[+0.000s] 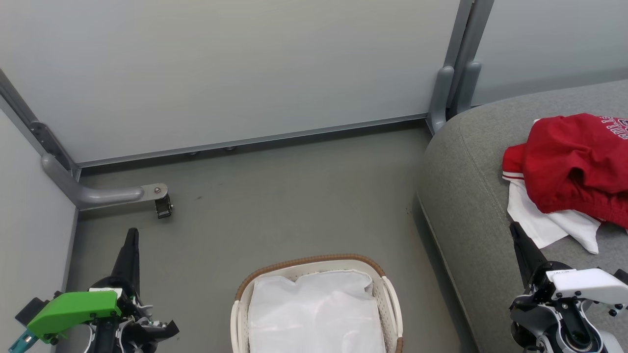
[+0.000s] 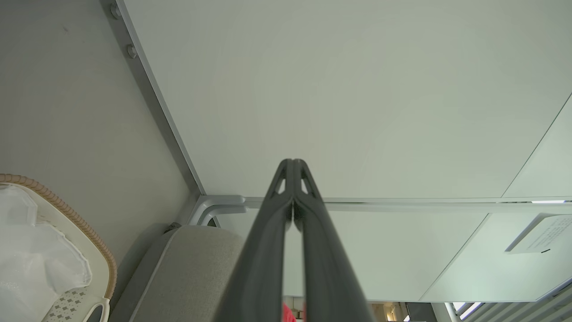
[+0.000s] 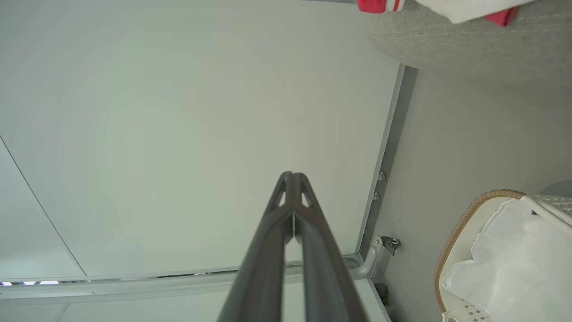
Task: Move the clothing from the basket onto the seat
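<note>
Pale wall panels in grey metal frames close off the far side of a grey floor. The seat, a broad grey cushion with a rounded corner and a seam along its edge, stands at the right. The basket stands on the floor near the seat's side, apart from it, and holds a crumpled white liner. The clothing lies heaped on top of the seat, back from the rounded corner. A red garment with white lettering lies over a white piece, and red-and-white stripe trim shows at the heap's left. The left gripper, under a green housing, hangs over the floor to the left of the basket, its two dark fingers pressed together on nothing. The right gripper, under a white housing, is over the seat's near edge. Its fingers are likewise closed tip to tip and empty, and the tip is just beside the white cloth.
</note>
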Controlling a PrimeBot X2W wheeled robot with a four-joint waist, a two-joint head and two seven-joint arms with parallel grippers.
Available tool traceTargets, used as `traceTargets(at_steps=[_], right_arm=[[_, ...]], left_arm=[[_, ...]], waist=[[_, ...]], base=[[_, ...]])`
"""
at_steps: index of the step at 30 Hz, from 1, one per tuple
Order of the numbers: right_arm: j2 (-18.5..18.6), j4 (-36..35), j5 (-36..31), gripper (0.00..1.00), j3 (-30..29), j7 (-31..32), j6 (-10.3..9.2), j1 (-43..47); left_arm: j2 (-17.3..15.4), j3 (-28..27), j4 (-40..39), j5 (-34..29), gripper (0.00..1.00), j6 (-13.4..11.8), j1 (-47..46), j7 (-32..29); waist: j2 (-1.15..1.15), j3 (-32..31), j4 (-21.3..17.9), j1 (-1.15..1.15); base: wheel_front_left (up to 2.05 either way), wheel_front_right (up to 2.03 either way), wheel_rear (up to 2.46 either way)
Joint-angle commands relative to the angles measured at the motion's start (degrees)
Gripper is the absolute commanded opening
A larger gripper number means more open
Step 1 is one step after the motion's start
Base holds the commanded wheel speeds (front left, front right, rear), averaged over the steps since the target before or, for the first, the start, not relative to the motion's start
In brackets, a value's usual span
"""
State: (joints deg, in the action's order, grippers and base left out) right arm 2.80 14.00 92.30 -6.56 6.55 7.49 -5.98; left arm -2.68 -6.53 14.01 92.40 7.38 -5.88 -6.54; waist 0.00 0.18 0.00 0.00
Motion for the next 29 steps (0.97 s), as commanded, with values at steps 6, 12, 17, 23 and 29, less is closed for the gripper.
traceTargets(at_steps=[6, 12, 17, 23, 29], right_arm=[[0.1, -0.1, 0.2, 0.00, -0.1, 0.2, 0.00, -0.4], [0.1, -0.1, 0.2, 0.00, -0.1, 0.2, 0.00, -0.4], [0.1, -0.1, 0.2, 0.00, -0.1, 0.2, 0.00, -0.4], [0.1, -0.1, 0.2, 0.00, -0.1, 0.2, 0.00, -0.4], [0.1, -0.1, 0.2, 0.00, -0.1, 0.2, 0.00, -0.4]], left_arm=[[-0.4, -0.1, -0.1, 0.0, 0.00, 0.3, -0.7, -0.2], [-0.4, -0.1, 0.0, 0.0, 0.00, 0.3, -0.7, -0.2], [-0.4, -0.1, -0.1, 0.0, 0.00, 0.3, -0.7, -0.2], [-0.4, -0.1, -0.1, 0.0, 0.00, 0.3, -0.7, -0.2], [-0.4, -0.1, -0.1, 0.0, 0.00, 0.3, -0.7, -0.2]], waist=[[0.00, 0.0, 0.0, 0.00], [0.00, 0.0, 0.0, 0.00], [0.00, 0.0, 0.0, 0.00], [0.00, 0.0, 0.0, 0.00], [0.00, 0.0, 0.0, 0.00]], base=[[0.00, 0.00, 0.00], [0.00, 0.00, 0.00], [0.00, 0.00, 0.00], [0.00, 0.00, 0.00], [0.00, 0.00, 0.00]])
